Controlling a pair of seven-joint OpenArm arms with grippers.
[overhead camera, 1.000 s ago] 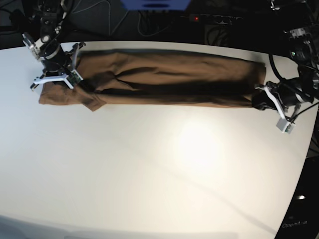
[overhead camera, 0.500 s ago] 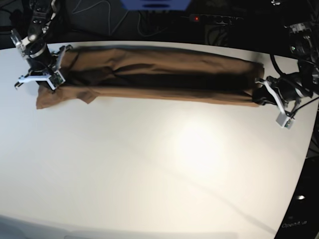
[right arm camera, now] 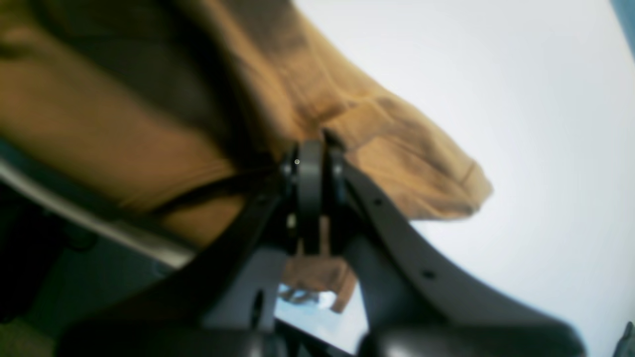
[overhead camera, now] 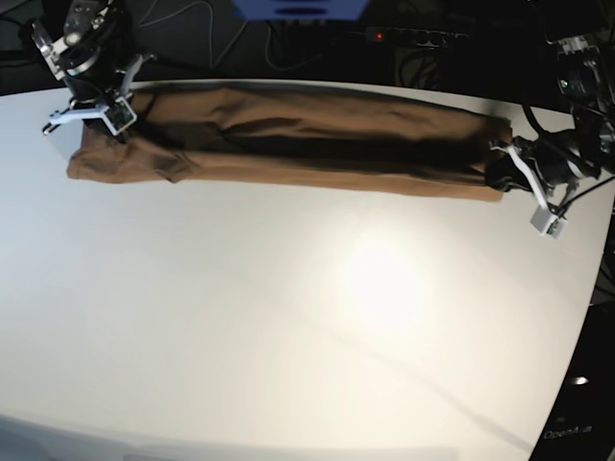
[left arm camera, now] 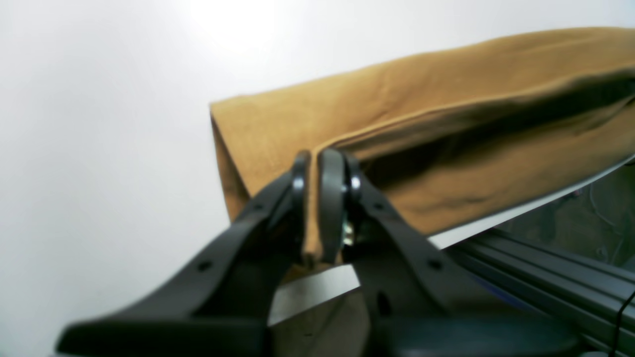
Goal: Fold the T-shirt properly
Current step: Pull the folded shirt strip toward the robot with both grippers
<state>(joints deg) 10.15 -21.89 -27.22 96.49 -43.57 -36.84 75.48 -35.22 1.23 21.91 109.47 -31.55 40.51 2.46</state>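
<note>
The tan-brown T-shirt (overhead camera: 307, 139) lies as a long folded band along the back of the white table (overhead camera: 288, 317). My right gripper (overhead camera: 113, 117) is at the band's left end, shut on the cloth; in the right wrist view its jaws (right arm camera: 310, 156) pinch a fold of the T-shirt (right arm camera: 407, 148), with a sleeve corner hanging past them. My left gripper (overhead camera: 502, 171) is at the band's right end, shut on the cloth edge. In the left wrist view its jaws (left arm camera: 320, 166) clamp the T-shirt (left arm camera: 421, 114) at a fold corner.
The table's back edge runs just behind the shirt, with dark cables and a power strip with a red light (overhead camera: 380, 36) beyond it. The table's curved right edge (overhead camera: 588, 317) is close to my left arm. A metal rail (left arm camera: 545, 277) lies below the table edge.
My right gripper has moved back and left with the cloth. The shirt now lies straighter, tauter and nearer the back edge. My left gripper shifted slightly back, still holding its end.
</note>
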